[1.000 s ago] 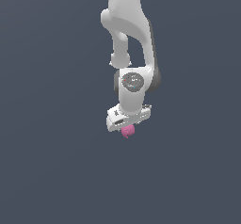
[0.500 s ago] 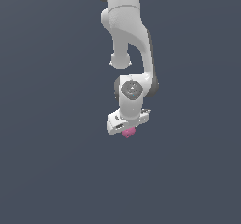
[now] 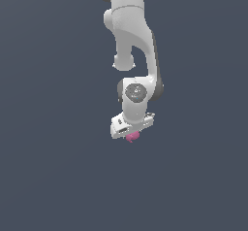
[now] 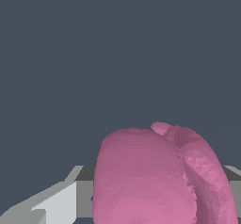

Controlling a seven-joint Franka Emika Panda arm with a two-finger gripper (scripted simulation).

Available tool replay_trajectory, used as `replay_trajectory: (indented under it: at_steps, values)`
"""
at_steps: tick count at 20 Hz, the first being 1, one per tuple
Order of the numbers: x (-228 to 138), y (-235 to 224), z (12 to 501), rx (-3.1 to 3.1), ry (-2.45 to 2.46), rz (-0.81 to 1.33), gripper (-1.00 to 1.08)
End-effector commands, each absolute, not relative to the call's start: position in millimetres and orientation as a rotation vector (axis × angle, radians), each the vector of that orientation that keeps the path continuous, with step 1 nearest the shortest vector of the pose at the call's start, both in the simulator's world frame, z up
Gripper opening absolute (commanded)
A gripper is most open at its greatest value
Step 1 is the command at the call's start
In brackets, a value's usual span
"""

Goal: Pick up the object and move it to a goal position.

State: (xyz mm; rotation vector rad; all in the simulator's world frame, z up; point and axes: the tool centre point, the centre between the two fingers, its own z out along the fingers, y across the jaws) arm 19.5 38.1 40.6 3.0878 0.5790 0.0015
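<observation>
The object (image 3: 132, 137) is a small pink-magenta lumpy blob that peeks out just under the white gripper head (image 3: 131, 123) in the exterior view. It fills much of the wrist view, where the object (image 4: 155, 176) sits right against the camera between grey finger parts (image 4: 56, 204). My gripper (image 3: 131, 135) is shut on it, and the fingertips are hidden behind the head and the blob. The white arm (image 3: 131, 36) hangs down from above.
Around the arm there is only a plain dark blue-grey background (image 3: 48, 176). No table, edge or other object shows in either view.
The arm's lower part has shifted slightly downward in the exterior view, carrying the pink object with it. Less of the blob shows under the head now.
</observation>
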Motion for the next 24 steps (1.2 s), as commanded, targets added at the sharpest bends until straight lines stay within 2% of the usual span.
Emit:
replay_trajectory:
  at_steps: [1, 12, 24]
  values:
    - [19.2, 37.9, 40.6, 3.088, 0.579, 0.0, -1.0]
    - [18.3, 36.8, 85.3, 3.088, 0.579, 0.0, -1.0]
    - [17.0, 34.6, 214.3, 3.088, 0.58, 0.0, -1.0]
